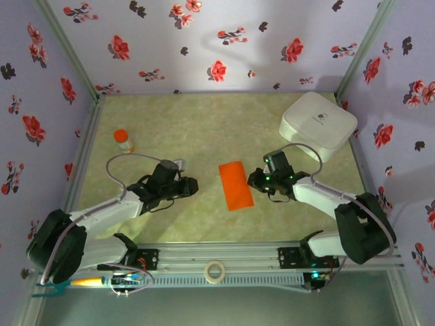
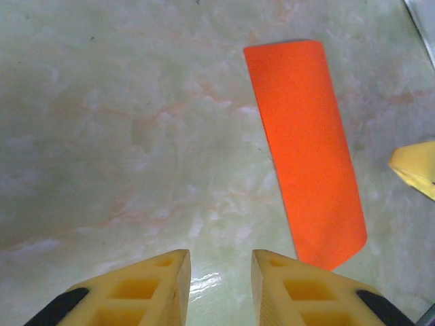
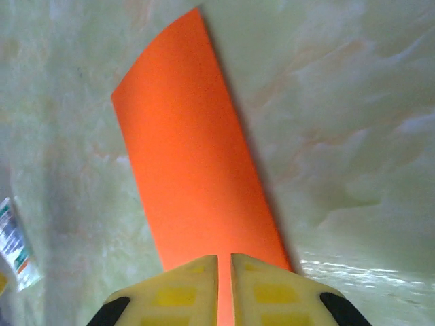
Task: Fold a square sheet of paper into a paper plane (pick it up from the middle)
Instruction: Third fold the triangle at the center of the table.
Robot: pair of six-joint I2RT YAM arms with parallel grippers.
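Orange-red paper (image 1: 236,185), folded to a narrow rectangle, lies flat on the table (image 1: 204,129) between my two claws in the overhead view. The left claw (image 1: 194,185) sits a little off its left long edge and the right claw (image 1: 253,180) sits right at its right long edge. Behind the right claw I see the white case (image 1: 318,124), and well behind the left claw stands the small orange-capped bottle (image 1: 123,140). A tape roll (image 1: 215,272) rests on the rail between the arm bases. From the left wrist, my left claw (image 2: 221,282) stands narrowly parted with bare table showing in the gap and nothing held. The orange-red paper (image 2: 306,149) runs ahead and to the right of it, the near corner just beside the right-hand finger. One yellow fingertip of the right claw (image 2: 413,168) pokes in past the paper's far side, with a strip of table between them. From the right wrist, my right claw (image 3: 224,261) is drawn almost together, leaving a thin slit with orange showing through it. The orange-red paper (image 3: 197,156) stretches straight ahead from under those fingers. I cannot tell from this angle whether they touch it. A small printed part of my left arm shows off to the left of that claw.
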